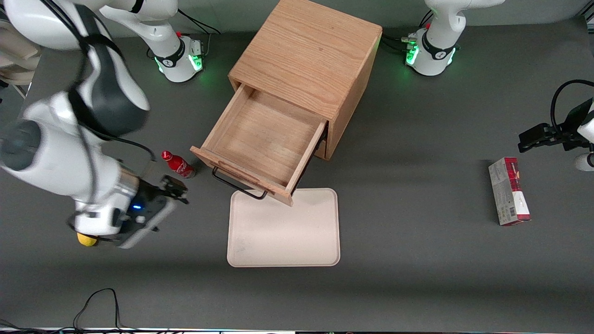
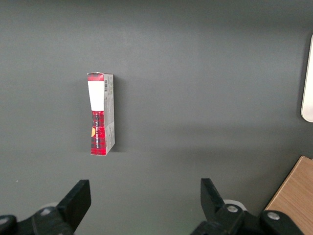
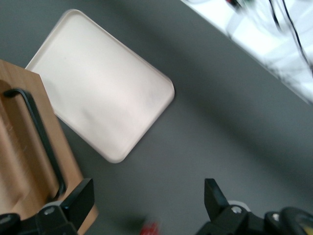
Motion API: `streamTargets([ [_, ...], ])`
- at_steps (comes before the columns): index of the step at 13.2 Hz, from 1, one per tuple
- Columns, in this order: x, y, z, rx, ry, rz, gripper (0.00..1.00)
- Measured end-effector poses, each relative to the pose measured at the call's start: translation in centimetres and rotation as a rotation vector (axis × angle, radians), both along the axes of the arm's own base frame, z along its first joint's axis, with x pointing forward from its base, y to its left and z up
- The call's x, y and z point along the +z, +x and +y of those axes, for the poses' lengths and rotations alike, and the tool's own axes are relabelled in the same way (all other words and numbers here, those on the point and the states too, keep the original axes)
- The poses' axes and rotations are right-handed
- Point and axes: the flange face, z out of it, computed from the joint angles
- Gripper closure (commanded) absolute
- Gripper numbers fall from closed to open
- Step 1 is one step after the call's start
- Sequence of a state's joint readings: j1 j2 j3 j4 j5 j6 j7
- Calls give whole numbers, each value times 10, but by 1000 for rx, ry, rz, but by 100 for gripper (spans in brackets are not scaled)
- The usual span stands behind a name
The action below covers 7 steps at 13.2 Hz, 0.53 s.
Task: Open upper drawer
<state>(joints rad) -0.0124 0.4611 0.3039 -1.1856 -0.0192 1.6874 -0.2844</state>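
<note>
upper drawer (image 1: 264,144) pulled far out; hand (image 3: 149,205) spread, holding nothing, high above the table

Cabinet (image 1: 308,60): on tabletop (image 1: 417,278), midway between the arms' ends. Upper drawer (image 1: 264,139): pulled out, overhanging the tray (image 1: 284,229) edge nearest the cabinet. Bottle (image 1: 178,164): beside the drawer front, toward the working arm's end. Gripper (image 1: 176,189), fingers apart: high above the table, nearer the front camera. Carton (image 1: 508,190): toward the parked arm's end.
</note>
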Motion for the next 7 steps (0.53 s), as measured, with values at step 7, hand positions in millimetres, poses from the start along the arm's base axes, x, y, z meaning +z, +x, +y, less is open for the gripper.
streamTargets([
  [7,53,-111,-69,-460,-116,101,0],
])
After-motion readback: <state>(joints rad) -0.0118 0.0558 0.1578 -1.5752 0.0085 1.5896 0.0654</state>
